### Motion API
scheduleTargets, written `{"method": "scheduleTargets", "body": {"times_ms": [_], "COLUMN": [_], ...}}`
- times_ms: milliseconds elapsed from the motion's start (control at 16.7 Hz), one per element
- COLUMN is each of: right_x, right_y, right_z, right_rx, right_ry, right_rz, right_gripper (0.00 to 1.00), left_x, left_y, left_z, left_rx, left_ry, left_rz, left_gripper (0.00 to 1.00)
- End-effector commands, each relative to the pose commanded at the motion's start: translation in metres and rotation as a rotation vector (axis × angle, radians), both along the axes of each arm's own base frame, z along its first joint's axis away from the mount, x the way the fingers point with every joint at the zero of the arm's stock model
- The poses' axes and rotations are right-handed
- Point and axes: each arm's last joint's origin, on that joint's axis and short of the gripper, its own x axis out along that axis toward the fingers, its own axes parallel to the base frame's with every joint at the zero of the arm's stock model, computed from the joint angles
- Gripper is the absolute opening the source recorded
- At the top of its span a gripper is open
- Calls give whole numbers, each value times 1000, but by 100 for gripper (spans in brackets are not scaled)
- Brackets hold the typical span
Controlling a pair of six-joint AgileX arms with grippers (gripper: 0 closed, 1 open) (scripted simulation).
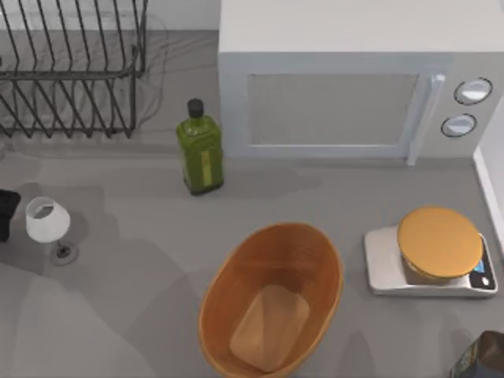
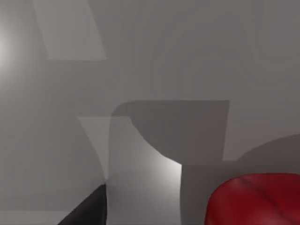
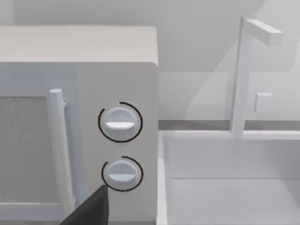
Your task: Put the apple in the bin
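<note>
**Apple at the left wrist, basket empty**

Top view: the bin (image 1: 272,311) sits at lower centre of the table (image 1: 118,315), empty, between a wine glass (image 1: 47,222) at left and a scale (image 1: 433,252) at right. A green bottle (image 1: 200,148) stands before the microwave (image 1: 339,79).

Left wrist view: the apple (image 2: 255,199) fills the lower right corner; whether the left gripper is spread or pinching it, I cannot tell.

Right wrist view: microwave dials (image 3: 120,123); the right gripper's state cannot be told.

Grey table (image 1: 118,315), soft overlapping shadows. White microwave (image 1: 354,87) along the far edge; black wire rack (image 1: 71,71) far left; white sink (image 3: 234,187) at right.
</note>
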Motion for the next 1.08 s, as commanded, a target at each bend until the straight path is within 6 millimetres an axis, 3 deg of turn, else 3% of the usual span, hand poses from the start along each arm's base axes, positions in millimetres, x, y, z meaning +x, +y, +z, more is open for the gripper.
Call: {"method": "scheduleTargets", "body": {"times_ms": [600, 1080], "right_x": [0, 0], "right_y": [0, 0], "right_z": [0, 0], "right_rx": [0, 0], "right_ry": [0, 0], "right_rz": [0, 0], "right_gripper": [100, 100], "left_x": [0, 0], "left_y": [0, 0], "left_z": [0, 0], "left_rx": [0, 0], "left_ry": [0, 0], "left_rz": [0, 0], "left_gripper": [2, 0]}}
